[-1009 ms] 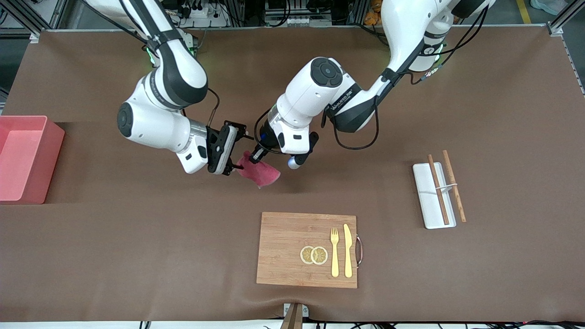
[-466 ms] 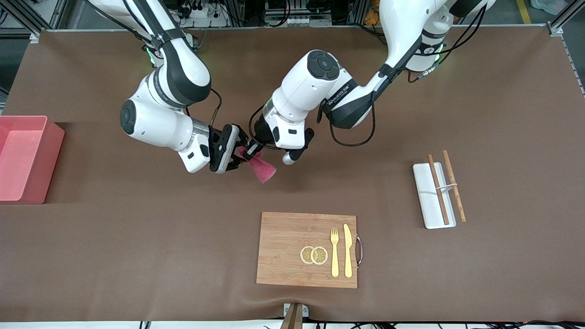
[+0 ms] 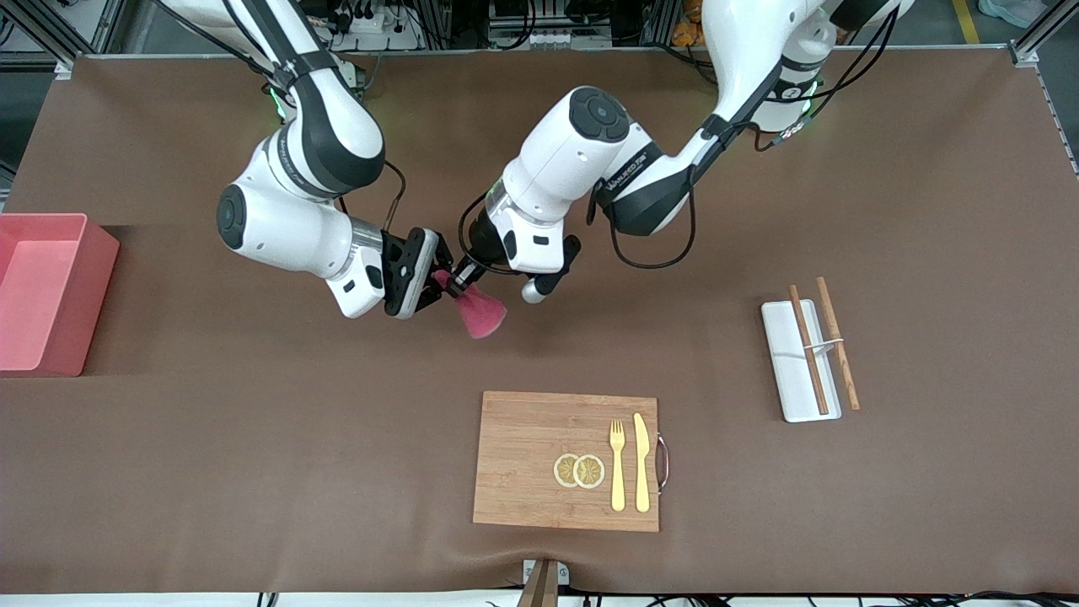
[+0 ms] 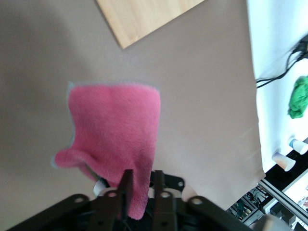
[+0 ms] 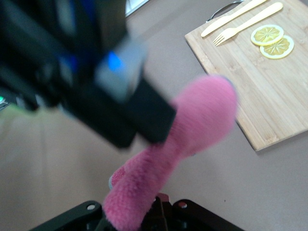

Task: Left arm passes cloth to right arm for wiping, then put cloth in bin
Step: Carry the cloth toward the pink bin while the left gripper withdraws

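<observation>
- Left gripper (image 3: 460, 284) is letting go of the cloth (image 3: 478, 313) over bare table, at 12 o'clock from the board (image 3: 539, 438).
- Right gripper (image 3: 436, 289) is clamped on the same cloth, fingers meeting the left's.
- Bin (image 3: 80, 287) sits at the right arm's end.

Pink-red fleecy cloth (image 3: 480, 314) hanging bunched above the table, pink straight-walled bin (image 3: 44, 291) at its nine o'clock, upright
</observation>
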You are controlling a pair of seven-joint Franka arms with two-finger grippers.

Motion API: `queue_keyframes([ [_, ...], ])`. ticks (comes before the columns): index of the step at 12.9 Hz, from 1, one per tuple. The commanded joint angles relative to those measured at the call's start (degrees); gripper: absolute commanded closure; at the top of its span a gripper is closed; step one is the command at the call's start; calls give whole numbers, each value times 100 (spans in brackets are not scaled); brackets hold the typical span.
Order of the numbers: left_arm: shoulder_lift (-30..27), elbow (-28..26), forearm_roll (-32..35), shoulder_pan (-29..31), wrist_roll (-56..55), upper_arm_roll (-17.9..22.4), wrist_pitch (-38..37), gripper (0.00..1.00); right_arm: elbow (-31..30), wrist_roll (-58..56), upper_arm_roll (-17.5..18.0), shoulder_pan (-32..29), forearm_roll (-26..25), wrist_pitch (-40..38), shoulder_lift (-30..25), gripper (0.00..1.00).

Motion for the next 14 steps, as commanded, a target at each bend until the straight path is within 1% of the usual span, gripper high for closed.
queue_keyframes([
  [1, -598, -79, 427, 441, 143, 4, -929, 0, -317, -74, 6, -281, -40, -306, -291, 100],
  [4, -1187, -105, 428, 1117, 1257, 4, -2150, 0, -538, -22, -3, -737, -242, -850, -353, 100],
  [5, -1354, -105, 420, 1415, 1835, -5, -2572, 0, -547, -12, 6, -991, -400, -1113, -301, 100],
  [6, -1504, -105, 359, 1731, 2511, -31, -2924, 0, -599, -21, 6, -1220, -723, -1220, -274, 100],
  [8, -1741, -105, 332, 2329, 3821, -48, -3601, 0, -696, -4, 6, -1659, -1120, -1239, -117, 100],
  [9, -1812, -105, 314, 2611, 4428, -57, -3857, 0, -688, -4, 6, -1957, -1287, -1247, 119, 100],
  [11, -1961, -105, 157, 3190, 5588, -57, -4376, 0, -574, -170, 15, -2529, -1359, -1309, 646, 100],
  [13, -2085, -105, 68, 3753, 6653, -49, -4728, 0, -101, -600, 6, -3082, -1394, -1309, 1331, 100],
  [14, -2163, -114, 68, 3991, 7049, -49, -4878, 0, 136, -688, 6, -3320, -1664, -1292, 1621, 100],
])
